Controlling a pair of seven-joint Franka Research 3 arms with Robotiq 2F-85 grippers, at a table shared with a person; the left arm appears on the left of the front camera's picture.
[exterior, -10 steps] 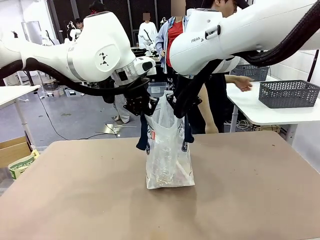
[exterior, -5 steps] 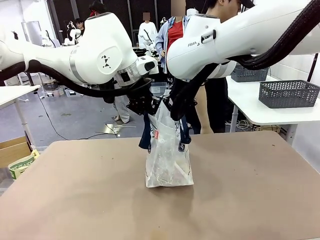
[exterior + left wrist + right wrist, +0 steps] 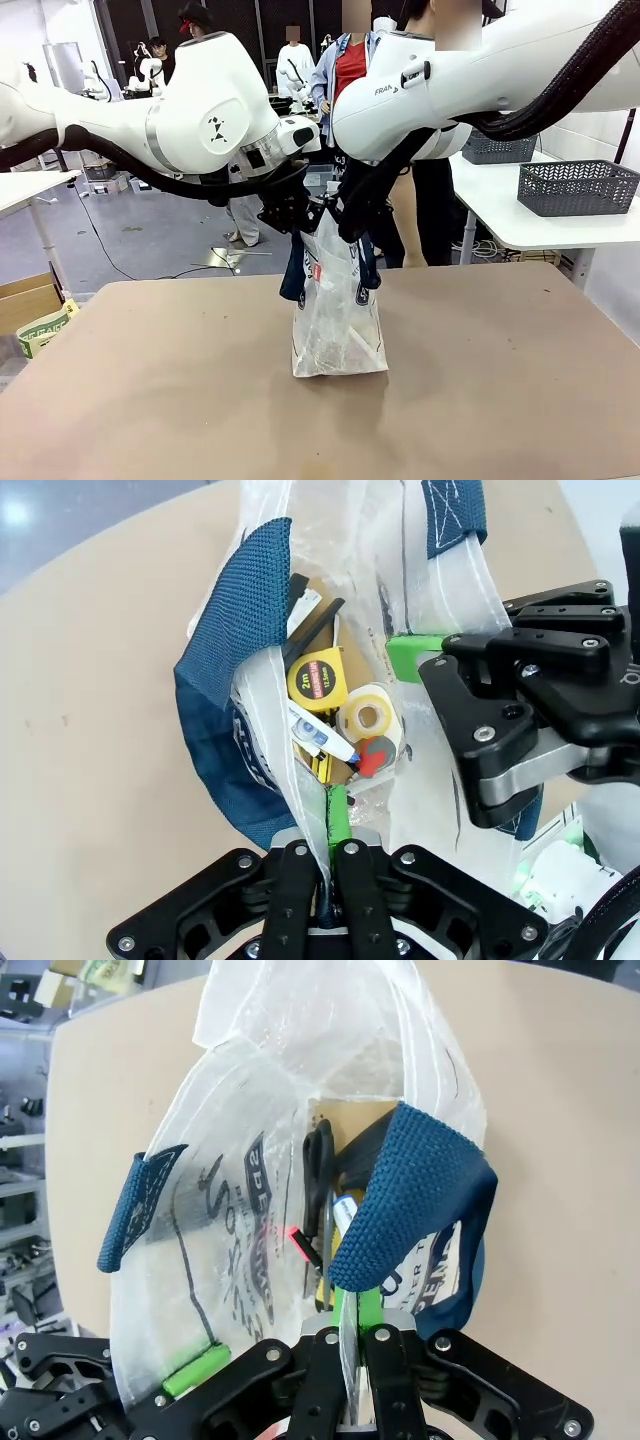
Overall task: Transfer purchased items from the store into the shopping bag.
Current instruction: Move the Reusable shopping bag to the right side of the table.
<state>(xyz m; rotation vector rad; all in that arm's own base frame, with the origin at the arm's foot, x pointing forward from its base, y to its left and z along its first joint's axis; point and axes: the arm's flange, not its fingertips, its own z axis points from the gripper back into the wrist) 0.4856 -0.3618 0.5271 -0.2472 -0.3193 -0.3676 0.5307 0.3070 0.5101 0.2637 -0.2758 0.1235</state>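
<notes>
Shopping bag (image 3: pixel 338 320) stands upright mid-tabletop, holding a yellow tape measure (image 3: pixel 316 677), tape roll (image 3: pixel 367 716) and scissors (image 3: pixel 318 1175). Left gripper (image 3: pixel 328 810) and right gripper (image 3: pixel 357 1305) each pinch its plastic rim, on opposite sides.

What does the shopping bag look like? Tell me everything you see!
The shopping bag is see-through white plastic with navy strap handles, dark lettering and a small red tag. It stands upright on the brown table, crinkled. The left claw and right claw each pinch its top rim. Inside lie a yellow tape measure and a tape roll.
</notes>
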